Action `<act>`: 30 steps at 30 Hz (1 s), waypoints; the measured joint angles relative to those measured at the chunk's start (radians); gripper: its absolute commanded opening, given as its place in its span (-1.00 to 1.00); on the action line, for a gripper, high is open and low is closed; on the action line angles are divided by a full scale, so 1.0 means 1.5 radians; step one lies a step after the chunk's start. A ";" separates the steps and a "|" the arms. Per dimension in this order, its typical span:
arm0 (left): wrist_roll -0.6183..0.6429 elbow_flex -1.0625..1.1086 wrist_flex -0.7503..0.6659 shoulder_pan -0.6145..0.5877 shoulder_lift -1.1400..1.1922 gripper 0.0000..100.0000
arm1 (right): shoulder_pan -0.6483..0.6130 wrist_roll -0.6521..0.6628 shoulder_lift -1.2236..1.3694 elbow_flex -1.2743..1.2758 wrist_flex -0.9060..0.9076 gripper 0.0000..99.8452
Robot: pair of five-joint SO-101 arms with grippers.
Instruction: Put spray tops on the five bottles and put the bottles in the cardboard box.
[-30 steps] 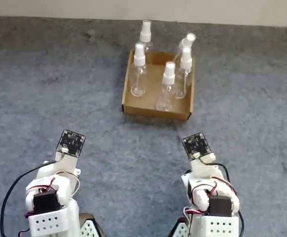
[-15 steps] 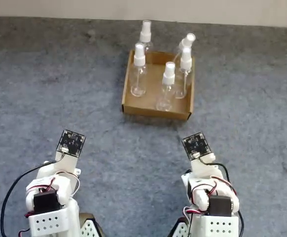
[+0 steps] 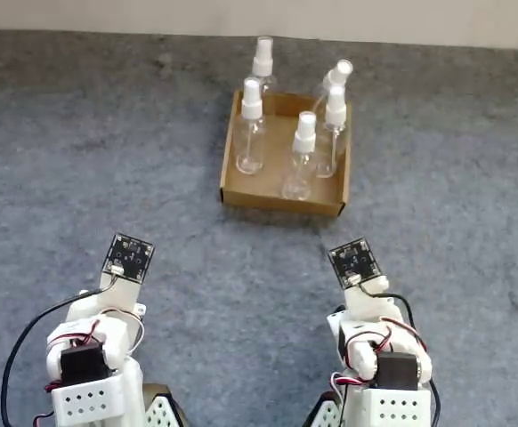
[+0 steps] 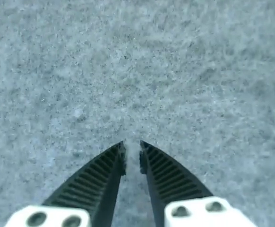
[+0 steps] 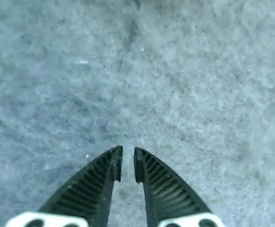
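5 spray-topped bottles: in/behind cardboard box, 12 o'clock | left gripper, right gripper: fingers almost pressed together, empty

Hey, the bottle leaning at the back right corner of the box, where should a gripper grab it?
Probably its white spray top, coming down from above: it sticks up clear over the cardboard box, while another bottle stands right in front of its body.
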 measured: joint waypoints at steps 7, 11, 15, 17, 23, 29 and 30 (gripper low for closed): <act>0.000 0.000 0.000 0.000 0.000 -0.98 | 0.000 0.000 0.000 0.000 0.000 -0.97; 0.000 0.000 0.000 0.000 0.000 -0.98 | 0.000 0.000 0.000 0.000 0.000 -0.97; 0.000 0.000 0.000 0.000 0.000 -0.98 | 0.000 0.000 0.000 0.000 0.000 -0.97; 0.000 0.000 0.000 0.000 0.000 -0.98 | 0.000 0.000 0.000 0.000 0.000 -0.97; 0.000 0.000 0.001 0.021 0.000 -0.98 | 0.000 0.000 0.000 0.000 0.000 -0.97; 0.000 0.000 0.001 0.194 0.000 -0.98 | 0.000 0.000 0.000 0.000 0.000 -0.97; 0.000 0.000 0.001 0.217 0.000 -0.98 | 0.000 0.000 0.000 0.000 0.000 -0.97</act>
